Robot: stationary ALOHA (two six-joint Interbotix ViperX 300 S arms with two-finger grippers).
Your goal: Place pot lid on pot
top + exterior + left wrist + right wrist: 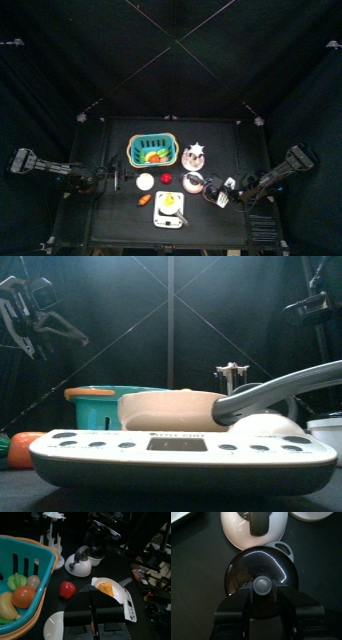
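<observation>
In the right wrist view the pot lid [261,569], round and shiny with a dark knob, lies flat over the pot. Only the pot's grey handle [282,547] shows past the lid's edge. My right gripper [263,592] is tilted above it, its jaws close on either side of the knob. In the top view this is at the table's right [218,187], beside the white kettle [195,182]. In the left wrist view the pot [97,560] shows small behind the kettle, under the right arm. My left gripper [93,609] rests at the table's left, jaws together and empty.
A green basket [154,150] of toy food stands at the back. A white stand with hanging kitchen utensils is beside it. A white plate [144,181], a red piece [167,178], a carrot [144,199] and a white toy stove fill the middle and front.
</observation>
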